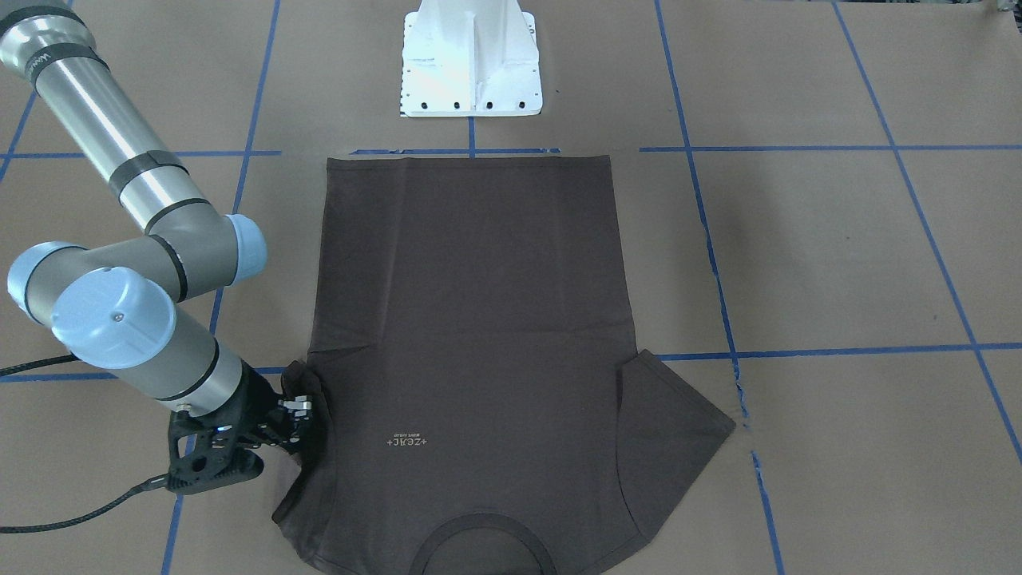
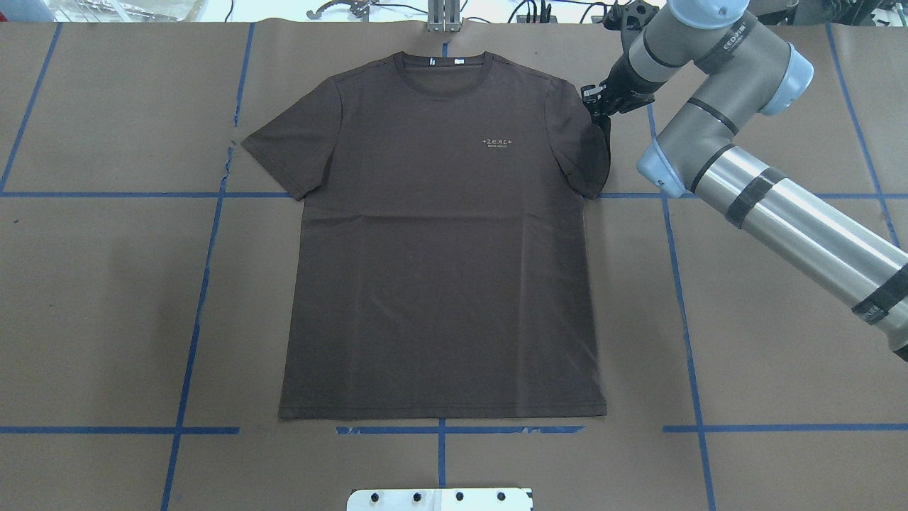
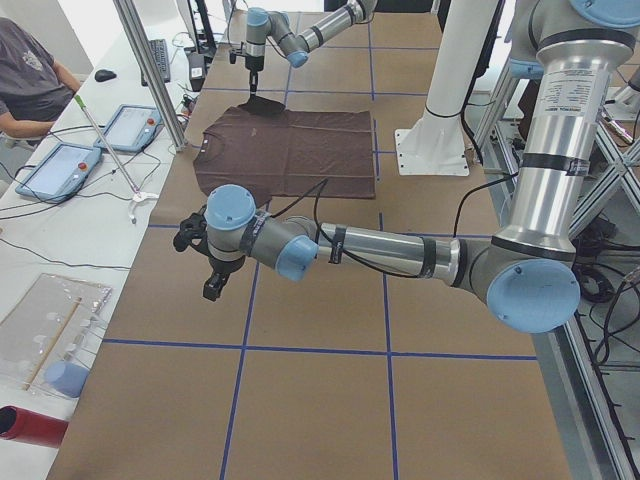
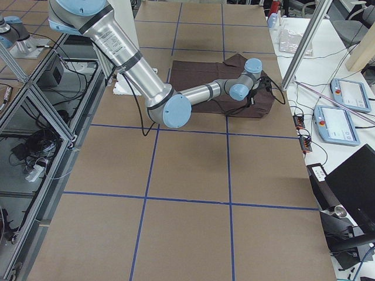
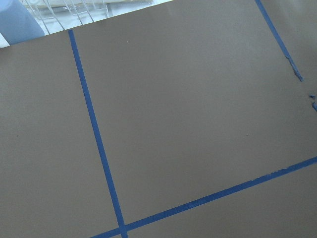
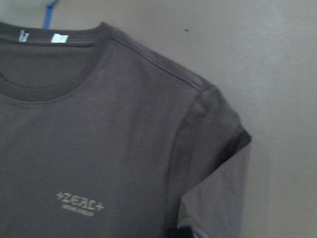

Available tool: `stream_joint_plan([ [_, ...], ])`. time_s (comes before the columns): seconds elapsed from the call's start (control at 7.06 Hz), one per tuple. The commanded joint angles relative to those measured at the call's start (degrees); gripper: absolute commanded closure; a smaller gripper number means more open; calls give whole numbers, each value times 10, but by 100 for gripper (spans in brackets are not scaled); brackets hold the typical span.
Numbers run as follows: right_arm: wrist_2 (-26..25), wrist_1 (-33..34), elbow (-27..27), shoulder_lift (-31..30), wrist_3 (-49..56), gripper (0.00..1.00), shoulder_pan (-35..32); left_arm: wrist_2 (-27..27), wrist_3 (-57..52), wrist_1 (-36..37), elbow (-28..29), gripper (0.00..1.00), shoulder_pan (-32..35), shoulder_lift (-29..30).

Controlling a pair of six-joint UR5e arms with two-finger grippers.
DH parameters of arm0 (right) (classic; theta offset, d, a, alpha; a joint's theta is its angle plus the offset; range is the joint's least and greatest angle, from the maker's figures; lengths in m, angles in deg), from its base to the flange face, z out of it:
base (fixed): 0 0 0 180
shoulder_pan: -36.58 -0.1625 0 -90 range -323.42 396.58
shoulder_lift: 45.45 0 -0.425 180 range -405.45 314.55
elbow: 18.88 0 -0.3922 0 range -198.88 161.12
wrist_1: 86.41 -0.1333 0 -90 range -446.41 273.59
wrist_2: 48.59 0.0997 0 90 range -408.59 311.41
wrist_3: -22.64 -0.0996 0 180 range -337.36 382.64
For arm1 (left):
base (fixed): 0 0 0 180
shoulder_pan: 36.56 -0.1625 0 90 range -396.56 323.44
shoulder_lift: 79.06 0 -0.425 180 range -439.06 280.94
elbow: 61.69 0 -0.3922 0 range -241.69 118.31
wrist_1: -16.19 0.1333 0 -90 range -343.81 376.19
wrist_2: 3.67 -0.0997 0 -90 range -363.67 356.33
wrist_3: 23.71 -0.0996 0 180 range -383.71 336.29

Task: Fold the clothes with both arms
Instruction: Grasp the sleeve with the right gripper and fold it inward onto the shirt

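Observation:
The dark brown-grey T-shirt [image 2: 440, 270] lies flat and face up on the brown table, collar away from the robot's base; it also shows in the front-facing view [image 1: 471, 319] and the right wrist view [image 6: 99, 139]. My right gripper [image 2: 599, 108] is shut on the edge of the shirt's sleeve [image 1: 307, 383] and holds it bunched a little above the table. The other sleeve [image 2: 284, 149] lies flat. My left gripper [image 3: 210, 285] shows only in the exterior left view, over bare table well away from the shirt; I cannot tell whether it is open or shut.
The white pedestal base [image 1: 471, 64] stands just behind the shirt's hem. Blue tape lines [image 2: 206, 284] mark a grid on the table. Tablets [image 3: 60, 165] and a seated person [image 3: 30, 75] are beyond the far table edge.

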Motion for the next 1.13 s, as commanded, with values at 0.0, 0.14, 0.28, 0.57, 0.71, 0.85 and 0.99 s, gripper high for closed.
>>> stream_joint_plan([
  [0.0, -76, 2, 7, 53, -17, 100, 64, 0, -2, 0, 0, 0, 1, -1],
  [0.14, -121, 2, 33, 75, -24, 100, 89, 0, -2, 0, 0, 0, 1, -1],
  [0.28, -122, 0, 41, 77, -25, 100, 91, 0, 2, 0, 0, 0, 1, -1],
  [0.57, -123, -1, 42, 77, -25, 0, 93, -1, 1, 0, 3, 0, 1, 0],
  [0.71, -124, -1, 42, 76, -26, 0, 93, -2, 1, 0, 6, 0, 0, 1],
  [0.85, -124, 1, 41, 75, -49, 0, 90, -5, 9, 2, 12, 0, -1, 20],
  [0.99, -117, 3, 38, 74, -87, 0, 86, -8, 67, 2, 27, 0, -16, 53],
])
